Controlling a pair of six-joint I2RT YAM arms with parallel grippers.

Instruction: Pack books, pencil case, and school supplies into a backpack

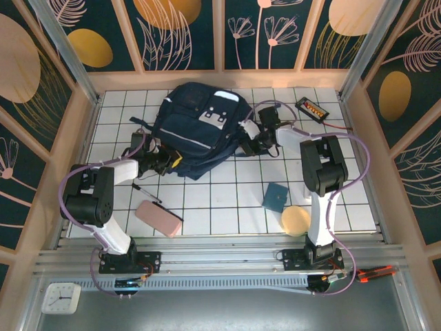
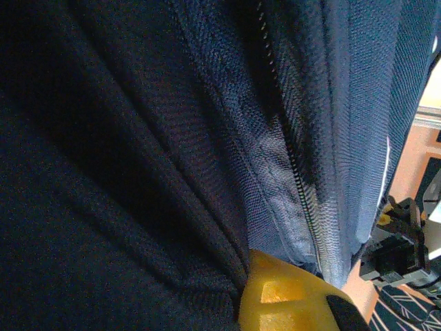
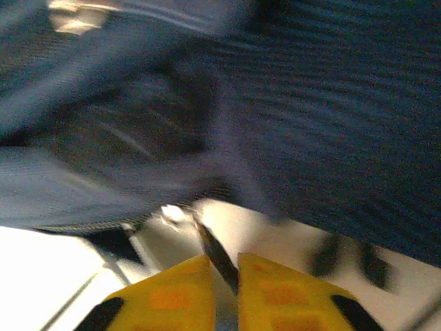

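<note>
Among the loose items on the white-tiled table (image 1: 220,207) outside the backpack (image 1: 196,124) are the pink pencil case (image 1: 158,218) near the left arm's base, the black pen (image 1: 147,193) just beyond it, and the teal pad (image 1: 275,196) on the right, beside a tan disc (image 1: 296,221). The packing looks barely begun at best, and whether the books are already inside cannot be told. Both arms are at the bag, which suggests they are on the opening step. The left gripper (image 1: 164,163) sits at the backpack's near-left edge, closed tight. Its wrist view shows a yellow finger (image 2: 282,296) pressed into bunched navy fabric just beside a zip line (image 2: 298,186), so it seems to pinch the cloth. The right gripper (image 1: 253,134) is at the bag's right side. Its fingers (image 3: 172,289) stand a narrow slit apart with a thin dark strip (image 3: 219,256) in the gap, but blur hides whether that strip is held. The zip looks open where it shows, and all these loose items have yet to go in.
</note>
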